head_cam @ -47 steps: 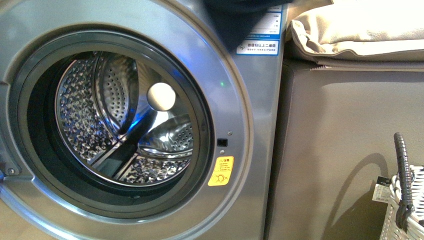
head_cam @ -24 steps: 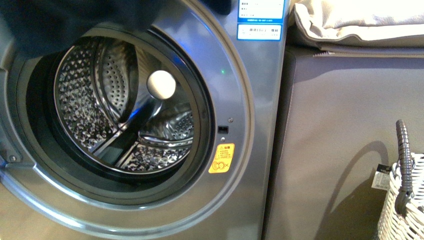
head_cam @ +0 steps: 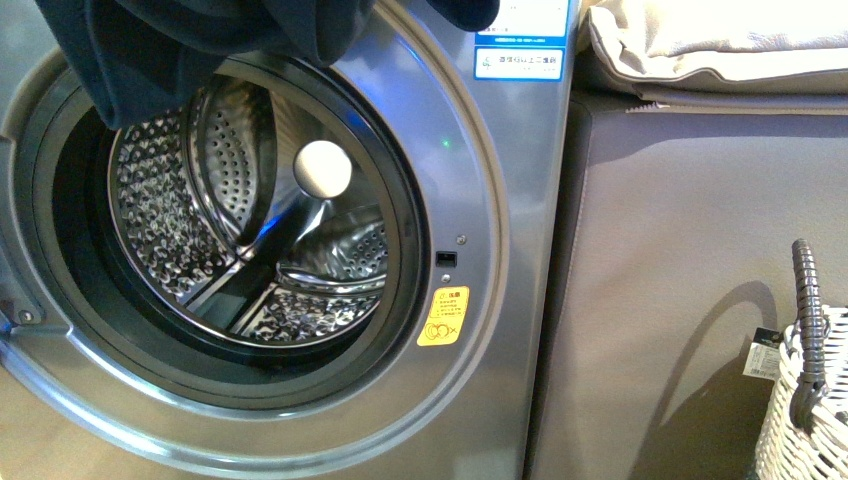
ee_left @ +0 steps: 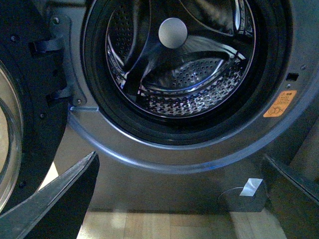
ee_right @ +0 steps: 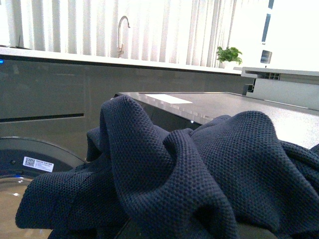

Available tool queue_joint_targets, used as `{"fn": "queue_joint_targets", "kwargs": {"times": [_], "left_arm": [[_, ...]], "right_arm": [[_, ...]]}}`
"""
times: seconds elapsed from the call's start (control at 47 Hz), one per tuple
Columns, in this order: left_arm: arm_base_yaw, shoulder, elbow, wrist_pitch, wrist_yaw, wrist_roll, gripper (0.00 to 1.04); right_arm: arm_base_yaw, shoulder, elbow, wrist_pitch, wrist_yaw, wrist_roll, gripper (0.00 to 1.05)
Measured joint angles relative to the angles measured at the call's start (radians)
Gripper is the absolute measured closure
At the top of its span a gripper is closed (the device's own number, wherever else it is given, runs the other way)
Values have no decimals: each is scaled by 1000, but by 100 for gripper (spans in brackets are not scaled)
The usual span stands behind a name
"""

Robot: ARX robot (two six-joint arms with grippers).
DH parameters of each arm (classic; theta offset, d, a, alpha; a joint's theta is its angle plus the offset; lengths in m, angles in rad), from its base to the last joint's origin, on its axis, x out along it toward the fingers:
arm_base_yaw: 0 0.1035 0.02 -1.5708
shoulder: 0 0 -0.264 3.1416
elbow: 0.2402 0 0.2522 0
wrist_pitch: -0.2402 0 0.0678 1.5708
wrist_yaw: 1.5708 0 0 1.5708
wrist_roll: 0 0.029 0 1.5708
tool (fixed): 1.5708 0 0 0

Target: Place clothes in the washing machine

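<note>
The dark navy clothes [head_cam: 190, 45] hang down from the top of the front view over the upper left rim of the porthole. In the right wrist view the same clothes [ee_right: 189, 169] fill the lower picture and hide the right gripper's jaws, which are shut on them. The silver-grey washing machine [head_cam: 500, 200] stands with its door open, its perforated drum [head_cam: 240, 260] bare inside. My left gripper [ee_left: 179, 199] is open and empty, low before the machine's front panel [ee_left: 164, 184], below the drum mouth [ee_left: 184, 74].
The open door [ee_left: 20, 114] hangs beside the drum mouth. A grey-brown cabinet [head_cam: 690, 290] stands right of the machine with a beige cushion [head_cam: 720, 50] on top. A white woven basket [head_cam: 805, 410] sits at the lower right. Wooden floor [ee_left: 164, 226] lies below the machine.
The navy clothes have come further down and to the left across the top of the porthole. Two seconds ago only a small dark patch showed at the top edge.
</note>
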Motion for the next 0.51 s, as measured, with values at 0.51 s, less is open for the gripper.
{"fn": "queue_joint_targets", "kwargs": {"times": [0.51], "left_arm": [[218, 397, 163, 451, 575, -280, 7]], "right_arm": [[0, 0, -1, 0, 0, 0, 92]]}}
